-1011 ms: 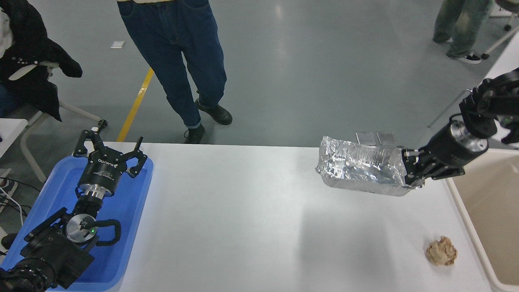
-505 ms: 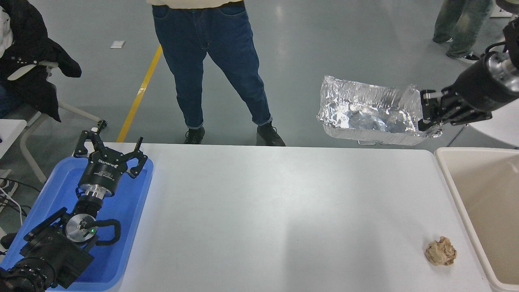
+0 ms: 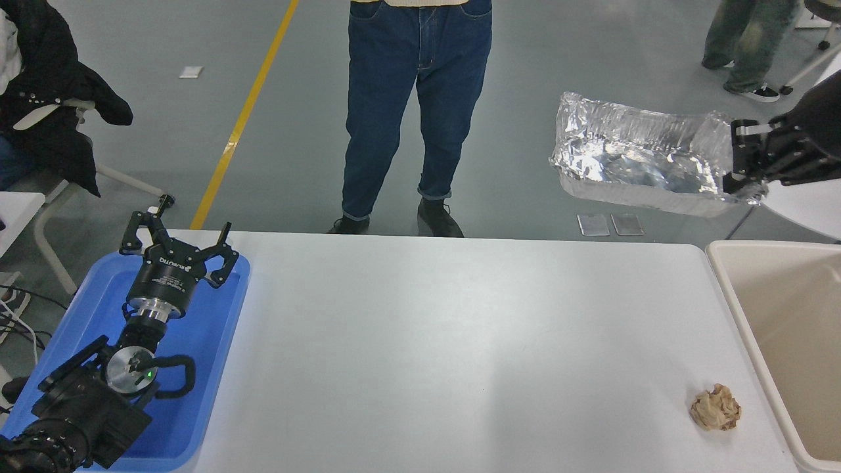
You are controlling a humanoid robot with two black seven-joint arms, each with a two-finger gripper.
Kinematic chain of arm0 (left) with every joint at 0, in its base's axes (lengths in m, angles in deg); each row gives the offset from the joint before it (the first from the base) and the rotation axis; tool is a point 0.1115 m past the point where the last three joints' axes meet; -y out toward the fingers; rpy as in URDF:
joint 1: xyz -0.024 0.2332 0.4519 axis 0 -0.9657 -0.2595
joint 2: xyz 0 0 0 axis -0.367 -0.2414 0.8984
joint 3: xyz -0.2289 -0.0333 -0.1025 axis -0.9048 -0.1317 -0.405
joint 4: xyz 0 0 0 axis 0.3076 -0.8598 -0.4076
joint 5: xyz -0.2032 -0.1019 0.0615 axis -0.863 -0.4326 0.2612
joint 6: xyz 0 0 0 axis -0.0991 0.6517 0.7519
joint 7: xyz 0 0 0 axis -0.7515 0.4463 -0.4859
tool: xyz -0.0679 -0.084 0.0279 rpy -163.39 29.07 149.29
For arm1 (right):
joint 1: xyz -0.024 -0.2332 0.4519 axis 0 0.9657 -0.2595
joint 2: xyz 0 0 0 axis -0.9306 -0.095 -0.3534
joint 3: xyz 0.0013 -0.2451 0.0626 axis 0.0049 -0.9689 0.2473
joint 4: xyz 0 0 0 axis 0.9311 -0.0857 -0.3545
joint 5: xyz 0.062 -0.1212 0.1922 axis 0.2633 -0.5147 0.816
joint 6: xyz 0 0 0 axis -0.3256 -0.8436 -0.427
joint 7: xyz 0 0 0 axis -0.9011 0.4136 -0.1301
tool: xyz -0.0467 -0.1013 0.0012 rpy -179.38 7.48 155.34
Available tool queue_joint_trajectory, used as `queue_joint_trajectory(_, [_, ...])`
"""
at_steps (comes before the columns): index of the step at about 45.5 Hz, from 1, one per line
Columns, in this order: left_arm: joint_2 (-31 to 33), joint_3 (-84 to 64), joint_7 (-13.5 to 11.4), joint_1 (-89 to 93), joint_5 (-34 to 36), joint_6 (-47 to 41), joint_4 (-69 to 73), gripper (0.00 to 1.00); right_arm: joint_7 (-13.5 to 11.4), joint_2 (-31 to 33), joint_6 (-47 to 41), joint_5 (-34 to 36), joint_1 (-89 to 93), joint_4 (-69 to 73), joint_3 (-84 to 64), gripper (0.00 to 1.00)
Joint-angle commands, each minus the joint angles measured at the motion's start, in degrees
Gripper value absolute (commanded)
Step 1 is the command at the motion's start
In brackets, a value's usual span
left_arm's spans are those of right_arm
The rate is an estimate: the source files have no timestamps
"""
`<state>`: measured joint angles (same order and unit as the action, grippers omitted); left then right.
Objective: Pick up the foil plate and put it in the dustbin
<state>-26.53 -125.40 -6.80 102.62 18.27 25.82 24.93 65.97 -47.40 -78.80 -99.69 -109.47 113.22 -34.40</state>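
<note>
The foil plate [image 3: 640, 157], a shiny silver wrinkled tray, hangs high in the air beyond the table's far right corner. My right gripper [image 3: 741, 157] is shut on the plate's right end wall, the arm coming in from the right edge. The dustbin [image 3: 726, 289], beige with tan inner walls, stands at the table's right side, below and to the right of the plate. My left gripper [image 3: 176, 246] stays parked open over the blue tray at the lower left.
A blue tray [image 3: 217, 341] lies at the table's left end. A small brown paper ball [image 3: 715, 407] sits near the front right. A person in jeans [image 3: 417, 98] stands at the far edge; another person's legs [image 3: 746, 46] show at the top right.
My right gripper has lifted the foil plate off the table and carried it up and to the right. The person in jeans has walked right along the far side.
</note>
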Motion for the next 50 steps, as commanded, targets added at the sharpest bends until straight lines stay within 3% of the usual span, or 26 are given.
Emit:
queue_joint_trajectory(1, [0.00, 0.00, 0.00, -0.05, 0.01, 0.00, 0.00, 1.00, 0.00, 10.20, 0.00, -0.17, 6.83, -10.73, -5.79, 0.00])
queue_joint_trajectory(11, [0.00, 0.00, -0.09, -0.05, 0.01, 0.00, 0.00, 1.00, 0.01, 16.79, 0.00, 0.62, 20.88, -23.74, -4.83, 0.00])
queue_joint_trajectory(23, [0.00, 0.00, -0.09, -0.05, 0.01, 0.00, 0.00, 1.00, 0.01, 18.91, 0.00, 0.88, 42.50, -27.00, 6.67, 0.00])
queue_joint_trajectory(29, [0.00, 0.00, -0.09, -0.05, -0.08, 0.00, 0.09, 1.00, -0.08, 18.38, 9.47, 0.88, 55.51, -29.81, 16.07, 0.00])
queue_joint_trajectory(39, [0.00, 0.00, -0.09, -0.05, -0.08, 0.00, 0.00, 1.00, -0.17, 15.31, 23.63, 0.80, 74.23, -36.75, 35.58, 0.00])
queue_joint_trajectory(50, [0.00, 0.00, -0.17, -0.05, -0.08, 0.00, 0.00, 1.00, -0.26, 3.89, 26.27, 0.80, 89.97, -54.59, 48.33, 0.00])
